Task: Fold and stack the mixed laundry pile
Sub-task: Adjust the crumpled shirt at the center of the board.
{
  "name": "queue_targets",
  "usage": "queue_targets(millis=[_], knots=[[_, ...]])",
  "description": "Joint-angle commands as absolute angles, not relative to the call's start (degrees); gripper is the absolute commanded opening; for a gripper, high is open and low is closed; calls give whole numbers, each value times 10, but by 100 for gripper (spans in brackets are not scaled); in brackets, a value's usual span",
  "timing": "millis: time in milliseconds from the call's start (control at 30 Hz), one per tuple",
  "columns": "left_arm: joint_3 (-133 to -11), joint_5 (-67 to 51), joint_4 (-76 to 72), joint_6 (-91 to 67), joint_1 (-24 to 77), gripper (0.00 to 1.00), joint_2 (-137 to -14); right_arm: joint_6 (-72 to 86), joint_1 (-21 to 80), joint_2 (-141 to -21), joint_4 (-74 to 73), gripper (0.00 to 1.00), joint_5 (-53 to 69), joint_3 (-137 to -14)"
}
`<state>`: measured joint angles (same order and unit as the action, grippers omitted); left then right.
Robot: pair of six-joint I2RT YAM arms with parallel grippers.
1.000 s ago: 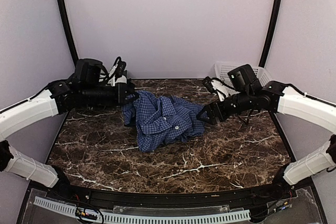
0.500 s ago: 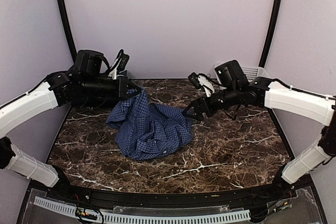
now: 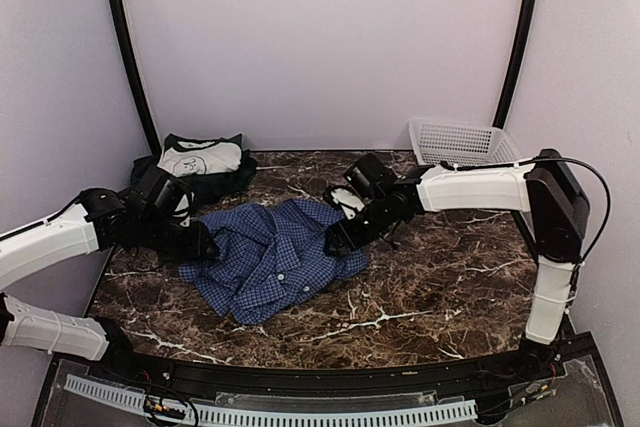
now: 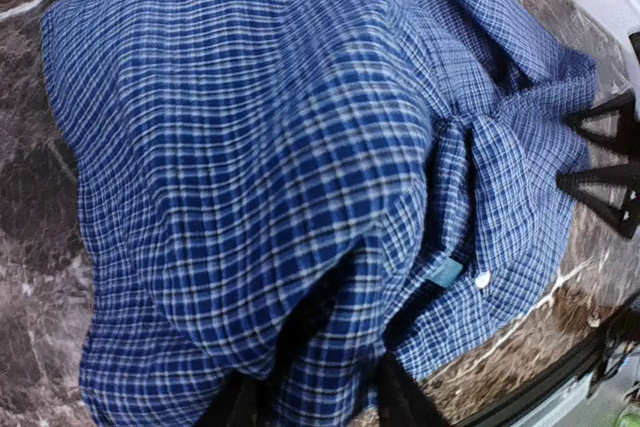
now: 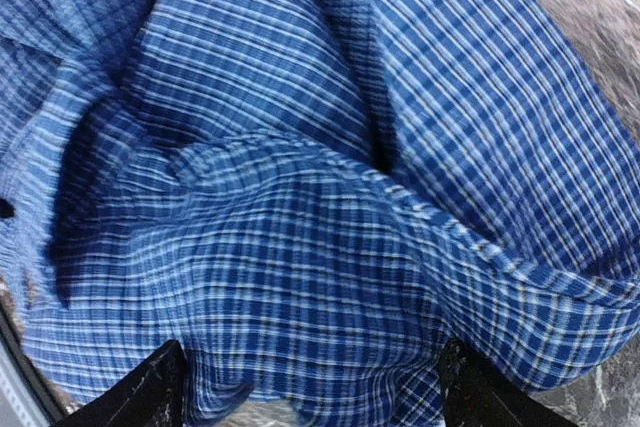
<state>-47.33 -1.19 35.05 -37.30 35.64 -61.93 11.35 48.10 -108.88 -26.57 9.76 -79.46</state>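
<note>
Whereas it hung raised before, the checked shirt [image 3: 268, 259] now lies flat.

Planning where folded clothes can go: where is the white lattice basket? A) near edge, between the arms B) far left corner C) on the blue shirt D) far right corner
D: the basket stands at the far right corner, apart from the blue check shirt.

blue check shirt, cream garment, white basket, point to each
blue check shirt [image 3: 270, 265]: top view, middle of the cloth
cream garment [image 3: 200, 158]: top view, its cream front panel
white basket [image 3: 462, 140]: top view, its lattice wall
</note>
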Motion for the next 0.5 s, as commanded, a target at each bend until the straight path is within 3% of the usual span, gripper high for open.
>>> queue_targets(millis=[0, 100, 167, 333, 467], knots=[[-497, 27, 366, -371, 324, 46, -597, 132, 452, -1053, -268, 82, 66, -732], [-525, 20, 341, -333, 287, 65, -620, 137, 432, -1008, -264, 81, 71, -670], [-555, 21, 337, -312, 280, 72, -675, 142, 404, -987, -250, 80, 90, -628], [-619, 8, 311, -285, 276, 81, -802, 157, 341, -943, -227, 83, 151, -594], [-621, 11, 309, -275, 276, 80, -865, 199, 345, -926, -197, 89, 223, -616]])
